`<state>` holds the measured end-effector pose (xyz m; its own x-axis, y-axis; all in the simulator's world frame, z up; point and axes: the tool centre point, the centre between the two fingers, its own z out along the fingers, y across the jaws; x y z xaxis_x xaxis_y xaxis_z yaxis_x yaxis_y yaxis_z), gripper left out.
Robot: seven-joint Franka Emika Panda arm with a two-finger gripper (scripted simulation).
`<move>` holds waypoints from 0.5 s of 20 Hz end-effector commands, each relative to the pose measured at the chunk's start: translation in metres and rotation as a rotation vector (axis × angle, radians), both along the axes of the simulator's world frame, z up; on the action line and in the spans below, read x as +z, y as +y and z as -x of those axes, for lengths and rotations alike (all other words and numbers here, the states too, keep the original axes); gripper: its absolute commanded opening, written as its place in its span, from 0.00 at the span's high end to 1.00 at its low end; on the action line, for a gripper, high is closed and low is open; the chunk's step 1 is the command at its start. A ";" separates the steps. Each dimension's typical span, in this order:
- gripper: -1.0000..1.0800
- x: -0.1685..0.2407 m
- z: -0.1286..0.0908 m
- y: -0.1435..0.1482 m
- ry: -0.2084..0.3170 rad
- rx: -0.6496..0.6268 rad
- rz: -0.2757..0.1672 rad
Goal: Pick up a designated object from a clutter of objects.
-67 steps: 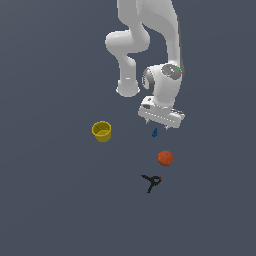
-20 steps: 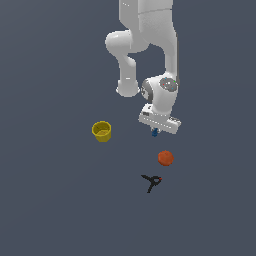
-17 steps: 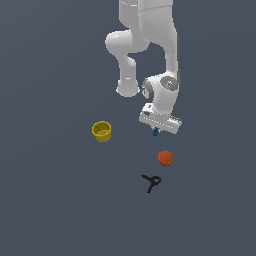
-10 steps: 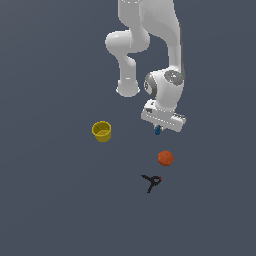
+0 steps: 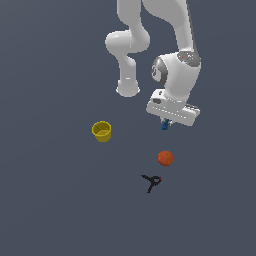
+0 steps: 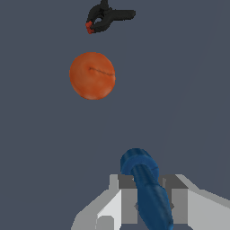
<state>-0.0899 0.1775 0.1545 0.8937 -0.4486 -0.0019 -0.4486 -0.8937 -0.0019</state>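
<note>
- Compared with the earlier frames, the hand (image 5: 165,125) is sitting slightly higher and further toward the exterior view's right, and the dark-blue item (image 5: 164,125) is travelling with it instead of lying on the surface (image 5: 50,200).
- The white robot arm (image 5: 175,75) is reaching down from the upper part of the exterior view, with the hand pointing downward.
- The hand is clamping its two grey fingers (image 6: 128,200) on the dark-blue item (image 6: 148,193), one on each side, touching it.
- The dark-blue item is a small, elongated, rounded piece; in the exterior view only its lower end is showing beneath the hand.
- An orange-red ball (image 5: 165,158) is resting on the dark grey surface below the hand, apart from it; in the wrist view the ball (image 6: 92,75) is appearing beyond the item's tip.
- A black clamp-like tool (image 5: 152,182) with a red spot is lying just past the ball, near it but not touching.
- A yellow cup (image 5: 102,131) is standing upright, well apart from the others, toward the exterior view's left.
</note>
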 end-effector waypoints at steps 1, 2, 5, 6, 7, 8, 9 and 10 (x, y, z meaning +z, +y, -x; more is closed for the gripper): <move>1.00 0.022 -0.007 0.005 0.001 0.000 -0.001; 1.00 0.031 -0.010 0.007 0.001 0.000 -0.001; 1.00 0.057 -0.020 0.013 0.001 0.000 -0.001; 1.00 0.066 -0.023 0.015 0.001 0.000 -0.001; 1.00 0.075 -0.027 0.017 0.001 0.000 -0.001; 1.00 0.083 -0.030 0.019 0.001 0.000 -0.001; 1.00 0.092 -0.034 0.021 0.001 0.000 -0.001; 1.00 0.102 -0.037 0.023 0.001 0.000 -0.001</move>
